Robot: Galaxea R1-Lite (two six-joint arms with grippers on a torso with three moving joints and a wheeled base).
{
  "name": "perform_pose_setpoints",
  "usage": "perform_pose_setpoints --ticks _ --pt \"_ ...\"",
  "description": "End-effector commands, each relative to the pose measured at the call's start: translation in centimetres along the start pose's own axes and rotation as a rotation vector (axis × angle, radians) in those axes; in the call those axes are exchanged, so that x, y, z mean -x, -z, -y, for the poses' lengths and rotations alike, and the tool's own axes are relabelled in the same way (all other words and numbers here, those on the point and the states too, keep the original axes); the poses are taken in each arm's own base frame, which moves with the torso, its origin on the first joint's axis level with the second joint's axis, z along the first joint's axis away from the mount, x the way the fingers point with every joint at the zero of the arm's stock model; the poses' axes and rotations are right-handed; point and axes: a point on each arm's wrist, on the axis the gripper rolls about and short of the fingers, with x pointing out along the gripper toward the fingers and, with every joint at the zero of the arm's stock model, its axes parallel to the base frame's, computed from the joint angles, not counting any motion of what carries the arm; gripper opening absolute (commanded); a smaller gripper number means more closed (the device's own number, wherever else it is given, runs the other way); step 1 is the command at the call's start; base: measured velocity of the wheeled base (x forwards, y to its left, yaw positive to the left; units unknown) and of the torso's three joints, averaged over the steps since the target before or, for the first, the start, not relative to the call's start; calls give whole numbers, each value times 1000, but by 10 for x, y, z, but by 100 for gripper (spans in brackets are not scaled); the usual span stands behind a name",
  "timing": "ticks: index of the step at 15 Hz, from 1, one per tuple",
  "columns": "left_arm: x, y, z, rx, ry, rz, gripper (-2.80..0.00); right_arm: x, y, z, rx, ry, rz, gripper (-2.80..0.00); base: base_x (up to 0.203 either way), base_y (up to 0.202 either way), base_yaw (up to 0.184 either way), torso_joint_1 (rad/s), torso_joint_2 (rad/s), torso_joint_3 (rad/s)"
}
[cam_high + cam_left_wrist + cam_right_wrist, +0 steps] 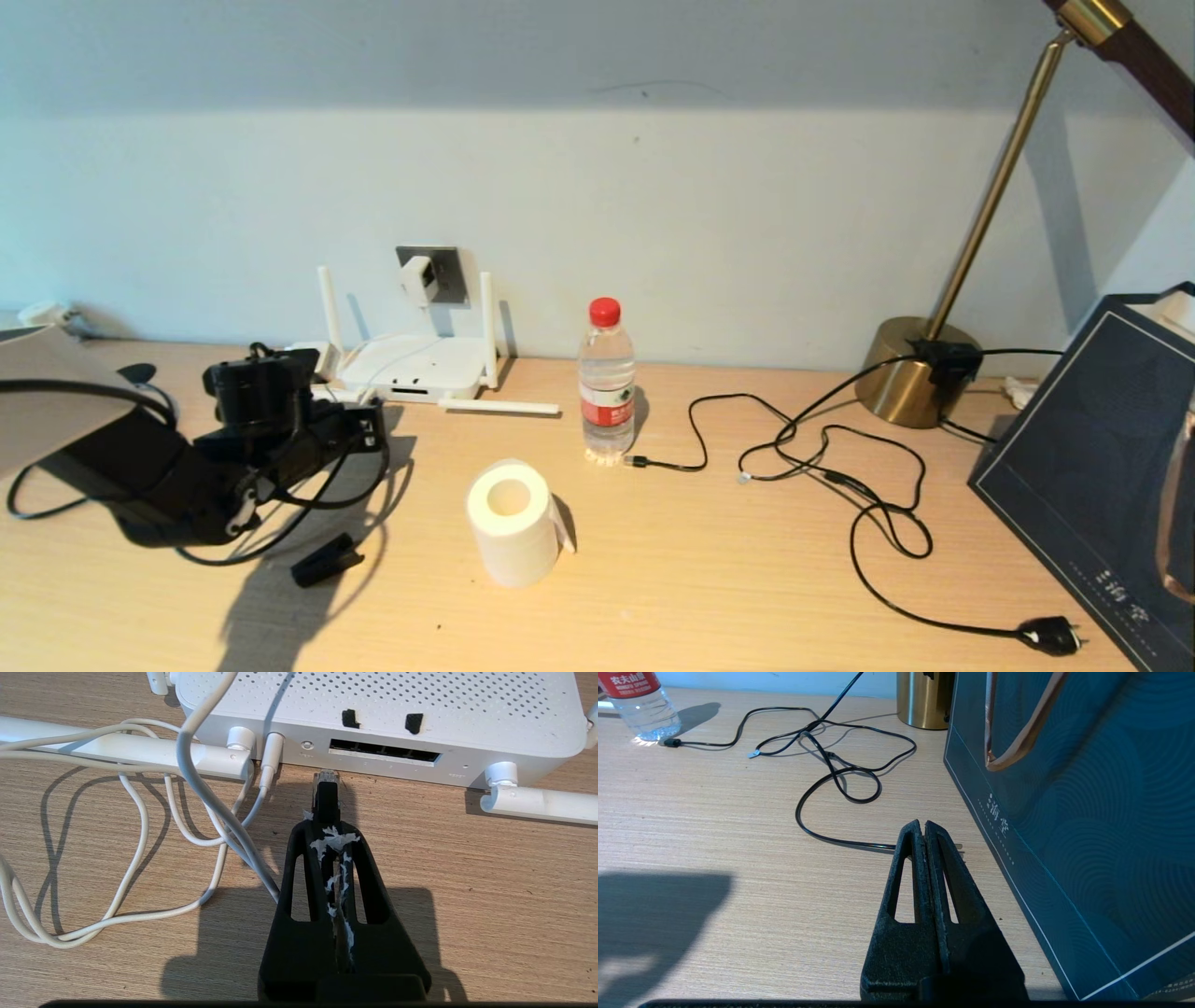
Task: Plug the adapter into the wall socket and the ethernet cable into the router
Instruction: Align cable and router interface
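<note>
The white adapter (417,277) sits in the dark grey wall socket (446,269), and its white cord (140,826) loops over the table beside the router. The white router (415,366) lies flat below the socket, its dark ports (385,752) facing my left gripper. My left gripper (329,833) is shut on the ethernet cable, whose plug end (325,781) sticks out past the fingertips. The plug end is just short of the router's front edge, left of the port row. My right gripper (923,826) is shut on nothing, low over the table beside the blue bag.
A water bottle (607,378) and a white paper roll (513,523) stand mid-table. A thin black cord (840,467) with a two-pin plug (1050,635) snakes at the right. A brass lamp (920,369) and a dark blue bag (1102,467) stand far right. A small black piece (327,560) lies near my left arm.
</note>
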Motion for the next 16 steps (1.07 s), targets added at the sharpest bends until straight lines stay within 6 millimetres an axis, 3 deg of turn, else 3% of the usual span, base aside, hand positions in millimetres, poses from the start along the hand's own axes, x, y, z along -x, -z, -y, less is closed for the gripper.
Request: perform_pose_setpoints --ticks 1,16 --pt "-2 1 -1 1 0 2 -280 0 0 0 0 0 -2 -280 0 0 0 0 0 0" --pt "-8 4 2 -4 14 -2 -280 0 0 0 0 0 -1 -280 0 0 0 0 0 0"
